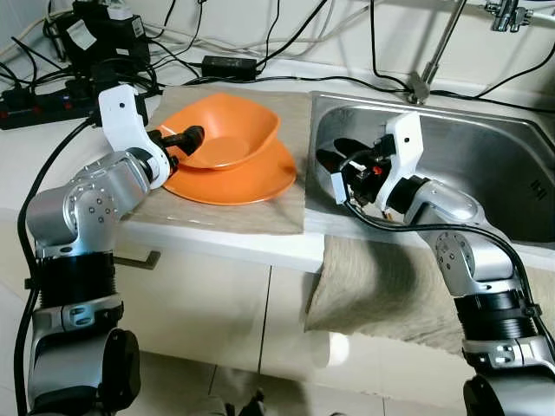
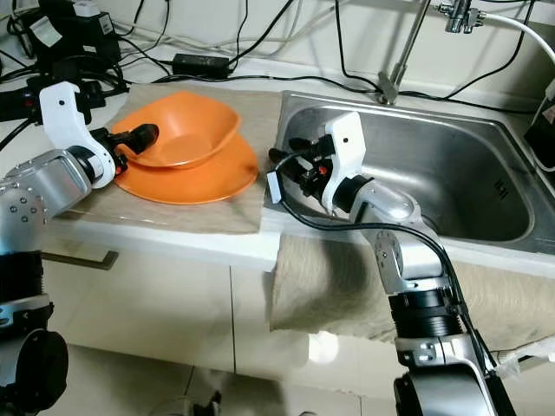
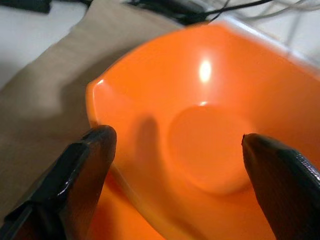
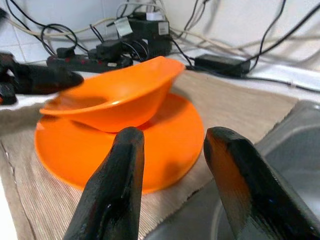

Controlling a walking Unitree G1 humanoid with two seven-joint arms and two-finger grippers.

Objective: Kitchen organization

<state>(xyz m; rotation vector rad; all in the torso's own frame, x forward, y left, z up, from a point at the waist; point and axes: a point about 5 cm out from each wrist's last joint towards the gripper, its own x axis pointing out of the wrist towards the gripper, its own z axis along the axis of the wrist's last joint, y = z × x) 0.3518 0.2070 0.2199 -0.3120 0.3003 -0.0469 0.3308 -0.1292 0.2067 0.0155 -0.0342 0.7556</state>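
The orange bowl [image 1: 225, 134] sits tilted on the orange plate [image 1: 238, 182], both on a beige mat [image 1: 260, 212] on the table [image 1: 26, 165], just beside the sink [image 1: 486, 165].

The left gripper [image 1: 184, 139] is at the bowl's near-left rim. In the left wrist view its fingers [image 3: 75, 175] are spread wide, one outside the wall and one toward the basin; no contact can be confirmed, as the view is blurred. It holds nothing.

The right gripper [image 1: 334, 160] is over the sink's left end, pointing across the sink edge toward the dishes. Its fingers [image 4: 115, 185] are parted and empty, well apart from the plate.

The left arm is nearer. The bowl lies directly ahead of the left gripper, with the rim running crosswise between the fingers, and drawing back up and away is the likely next step.

Open room lies over the mat in front of the dishes and inside the sink basin. Cables [image 1: 286, 35] and a power strip [image 1: 39, 104] crowd the rear of the table.
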